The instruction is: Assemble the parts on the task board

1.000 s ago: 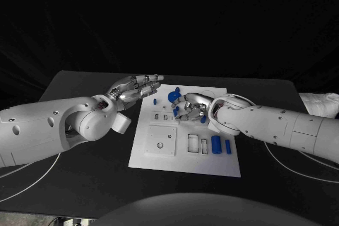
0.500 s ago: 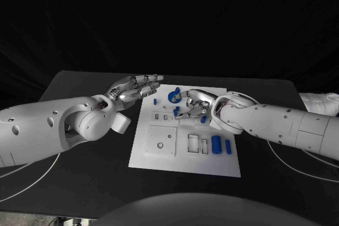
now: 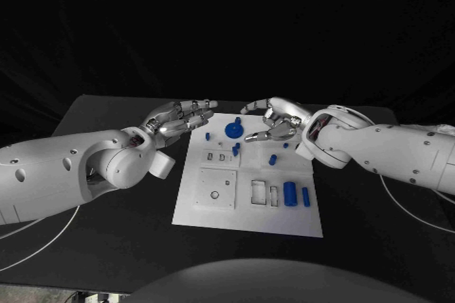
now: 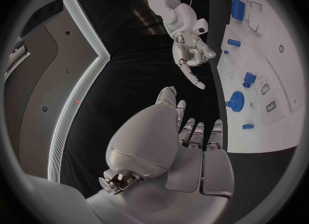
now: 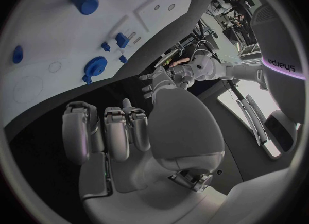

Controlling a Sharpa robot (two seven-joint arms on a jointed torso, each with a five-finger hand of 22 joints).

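Above task board (image 3: 248,214) far edge: right hand (image 3: 275,121)

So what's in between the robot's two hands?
In the head view, a blue gear stands on the far end of the white board, in the gap between the left hand and the right hand. Neither hand touches it.

Board (image 4: 273,126): cut off at circle rim, left wrist view. Board (image 5: 58,38): likewise cut, right wrist view. Small blue parts (image 3: 235,149): shapes too small to tell, head view.
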